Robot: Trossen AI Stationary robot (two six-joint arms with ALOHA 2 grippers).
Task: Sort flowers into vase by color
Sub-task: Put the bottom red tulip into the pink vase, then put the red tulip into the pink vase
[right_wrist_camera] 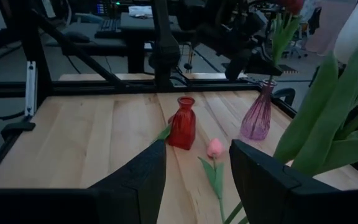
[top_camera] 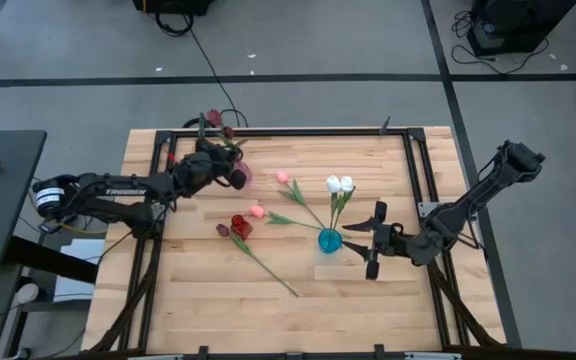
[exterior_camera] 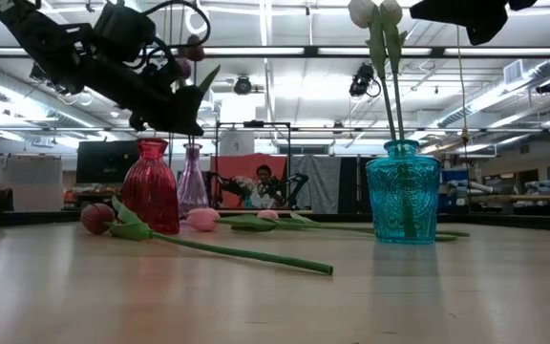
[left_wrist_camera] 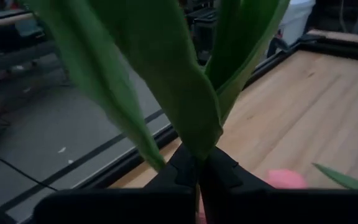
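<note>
1. Maroon tulip [exterior_camera: 95, 218] lies on the worktop [top_camera: 348, 290] beside the red vase [exterior_camera: 151, 198].
2. Left claw [top_camera: 236, 178] grips a maroon flower [top_camera: 214, 119] above the pink vase [right_wrist_camera: 257, 117].
3. White tulips [top_camera: 339, 184] stand in the blue vase [top_camera: 329, 241].
4. Right claw [top_camera: 365, 243] hovers beside it, fingers apart.

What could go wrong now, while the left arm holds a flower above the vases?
1. The left gripper, shut on the dark maroon tulip, hangs over the narrow-necked pink glass vase; the stem may miss its small mouth.
2. The red glass vase stands close beside it and might be knocked.
3. The open right gripper waits beside the blue glass vase holding white tulips.
</note>
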